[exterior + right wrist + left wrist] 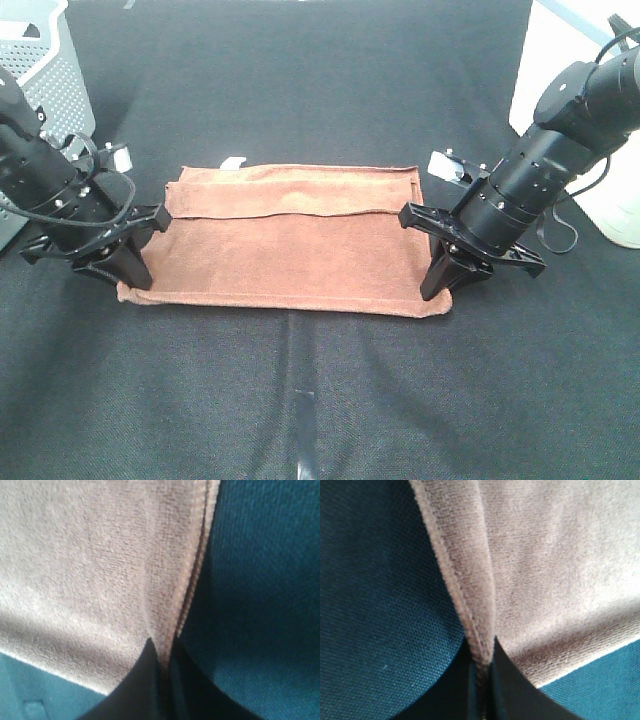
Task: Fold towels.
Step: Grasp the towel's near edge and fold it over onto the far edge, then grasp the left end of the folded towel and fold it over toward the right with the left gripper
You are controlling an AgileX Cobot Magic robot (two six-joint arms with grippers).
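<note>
The reddish-brown towel [285, 240] lies spread on the black table, its far strip folded over, with a small white tag [233, 162] at its far left corner. My left gripper [133, 276] is shut on the towel's near left edge; the left wrist view shows the hem [470, 615] pinched between the black fingers [512, 690]. My right gripper [437, 288] is shut on the towel's near right edge; the right wrist view shows the hem [187, 595] held between its fingers [137, 685].
A grey perforated basket [45, 75] stands at the far left. A white bin [575, 110] stands at the far right behind my right arm. The black cloth-covered table [320, 400] extends in front of the towel.
</note>
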